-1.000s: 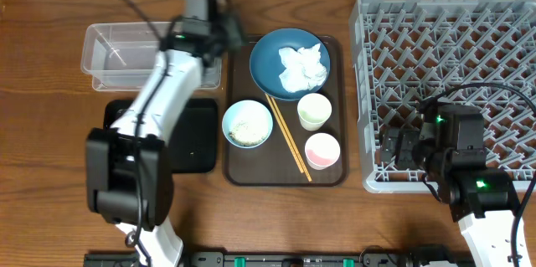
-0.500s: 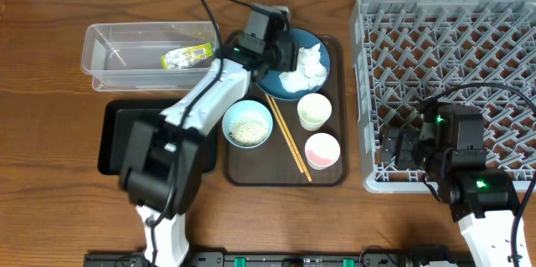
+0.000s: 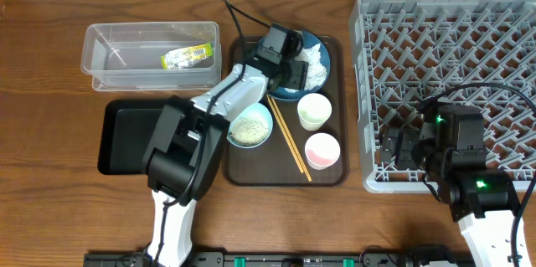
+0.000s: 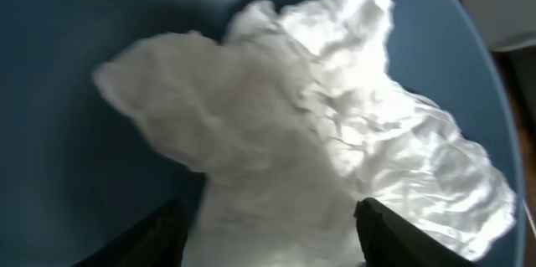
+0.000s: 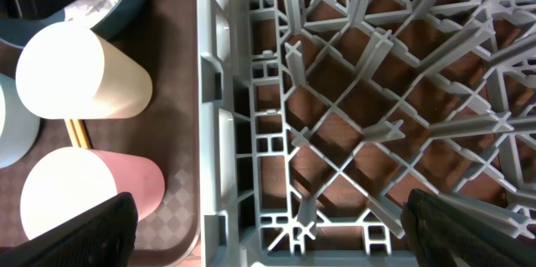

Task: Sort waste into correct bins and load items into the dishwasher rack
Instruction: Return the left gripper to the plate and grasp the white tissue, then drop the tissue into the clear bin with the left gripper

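The crumpled white napkin (image 3: 316, 60) lies on the dark blue plate (image 3: 270, 55). My left gripper (image 3: 293, 70) is open and low over it. In the left wrist view its fingers (image 4: 268, 242) straddle the napkin (image 4: 318, 133) on the plate (image 4: 59, 158). The yellow-green wrapper (image 3: 188, 56) lies in the clear tub (image 3: 109, 41). The black tray (image 3: 126, 137) sits below the tub. The light blue bowl (image 3: 249, 125) holds rice scraps. The chopsticks (image 3: 289, 140), the pale green cup (image 3: 314, 110) and the pink cup (image 3: 322, 150) rest on the brown tray. My right gripper (image 3: 394, 146) is open and empty over the grey rack's (image 3: 452, 58) front left edge.
The brown serving tray (image 3: 239, 171) sits between the bins and the rack. The right wrist view shows my open fingers (image 5: 272, 233) above the rack's wall (image 5: 226, 133), with the pale cup (image 5: 79, 70) and pink cup (image 5: 92, 200) to the left.
My left arm has swung right from the clear tub to the blue plate. The wrapper now lies uncovered in the tub. The right arm has not moved.
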Tool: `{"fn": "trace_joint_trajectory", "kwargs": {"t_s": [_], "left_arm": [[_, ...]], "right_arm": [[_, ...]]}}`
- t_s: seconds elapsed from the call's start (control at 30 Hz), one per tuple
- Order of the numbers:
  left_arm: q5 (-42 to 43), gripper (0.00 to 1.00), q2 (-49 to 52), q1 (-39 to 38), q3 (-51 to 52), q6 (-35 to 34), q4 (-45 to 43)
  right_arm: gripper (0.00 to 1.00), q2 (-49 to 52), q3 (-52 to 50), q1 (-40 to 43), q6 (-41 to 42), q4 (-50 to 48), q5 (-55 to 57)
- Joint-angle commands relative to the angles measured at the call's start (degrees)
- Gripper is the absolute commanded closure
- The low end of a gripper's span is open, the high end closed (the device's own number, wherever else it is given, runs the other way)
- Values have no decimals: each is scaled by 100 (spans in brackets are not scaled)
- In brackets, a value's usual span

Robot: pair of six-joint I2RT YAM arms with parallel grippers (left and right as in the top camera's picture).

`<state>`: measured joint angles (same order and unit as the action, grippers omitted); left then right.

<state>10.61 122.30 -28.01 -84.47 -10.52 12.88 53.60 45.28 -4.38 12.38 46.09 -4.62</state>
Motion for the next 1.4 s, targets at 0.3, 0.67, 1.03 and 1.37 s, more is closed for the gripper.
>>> {"fn": "trace_joint_trajectory", "kwargs": {"t_s": [0.3,0.67,1.03,1.37], "left_arm": [[33,89,219,-63,-74,63,7],[28,94,-841,369,-74,63,190],[-564,94,-2249,1596,-74,63,1047],[-774,94,-2232,2612,-72,61,1711]], "right_arm": [[1,-35,138,-13,-66,2,31],[1,-35,138,-13,-68,4,33],[1,-35,138,-13,-68,4,33],[1,-35,138,-13,-66,2,33]]}}
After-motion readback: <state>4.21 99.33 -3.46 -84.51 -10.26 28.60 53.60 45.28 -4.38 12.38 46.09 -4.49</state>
